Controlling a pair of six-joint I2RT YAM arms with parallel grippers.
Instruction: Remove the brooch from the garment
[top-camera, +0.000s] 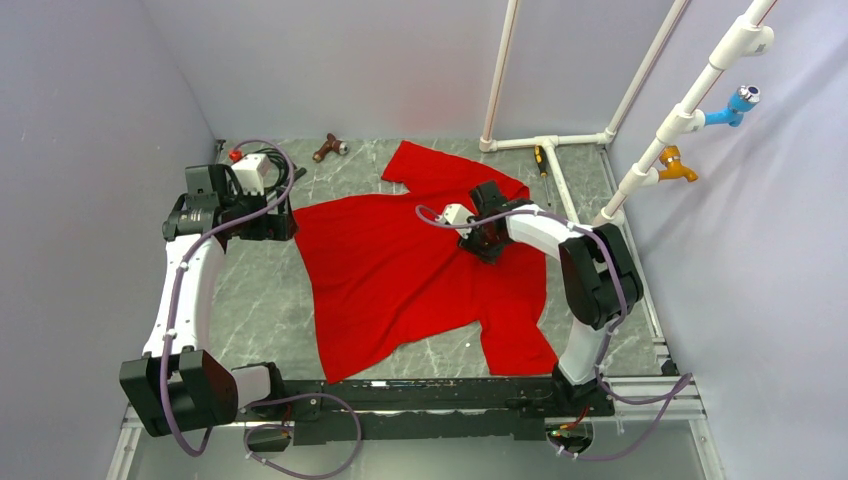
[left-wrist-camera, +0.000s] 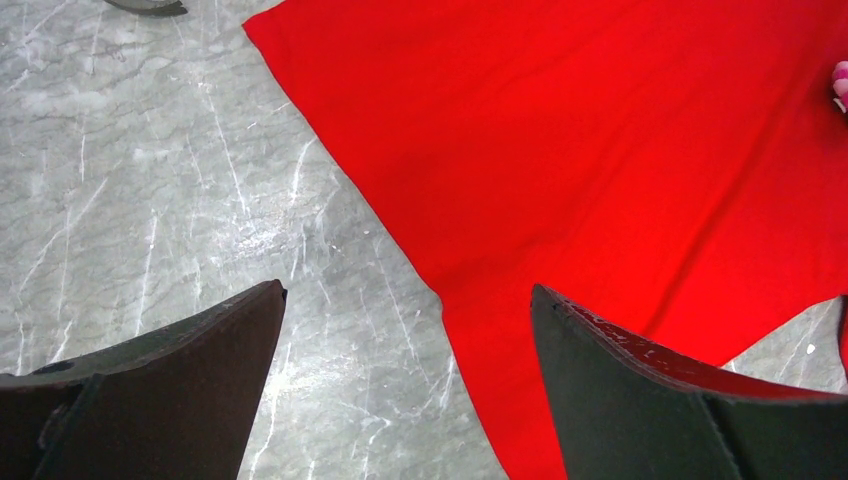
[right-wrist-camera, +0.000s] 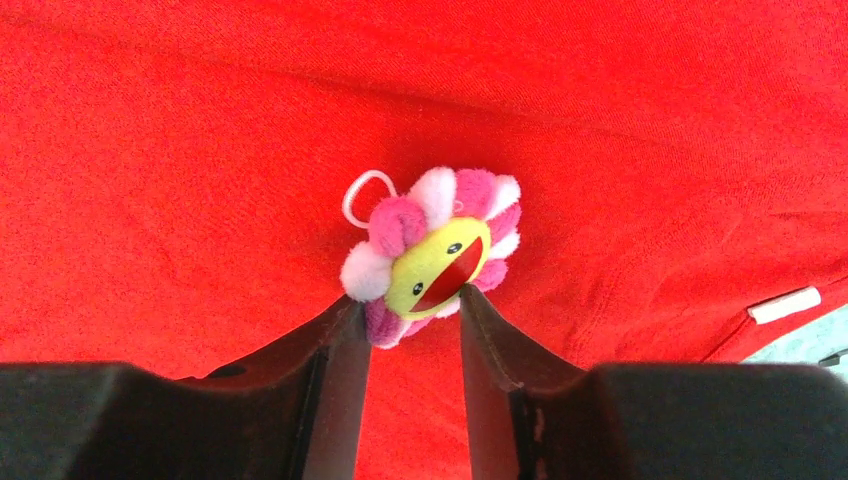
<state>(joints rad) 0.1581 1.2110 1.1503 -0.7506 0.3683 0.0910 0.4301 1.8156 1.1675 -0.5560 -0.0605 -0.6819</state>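
A bright red short-sleeved T-shirt, the garment (top-camera: 400, 270), lies spread flat on a grey tabletop (top-camera: 260, 300) patterned like marble with pale veins. The cloth is a fine matte knit, mostly smooth, with soft creases near the collar.

The brooch (right-wrist-camera: 430, 250) sits on the shirt's upper chest, near the neck opening. It is a small fuzzy flower. Plush pompom petals in pink, white and magenta ring a round yellow centre with two black dot eyes and a red open mouth. A thin white cord loop (right-wrist-camera: 365, 190) sticks out beside the petals. A small white label (right-wrist-camera: 785, 305) lies at the collar edge nearby.

The right gripper (right-wrist-camera: 410, 305) rests on the shirt, its two dark, matte fingers closing around the flower's lower petals. In the overhead view the gripper hides the brooch.

The left gripper (left-wrist-camera: 408, 292) hovers over the shirt's hem edge at the left, its dark wedge-shaped fingers spread wide and holding nothing.

Plain lavender-grey walls enclose the table. White plastic pipes (top-camera: 500, 70) rise at the back right, carrying a blue fitting (top-camera: 740, 100) and an orange fitting (top-camera: 675, 162). A brown tool (top-camera: 328, 148) sits at the far edge.
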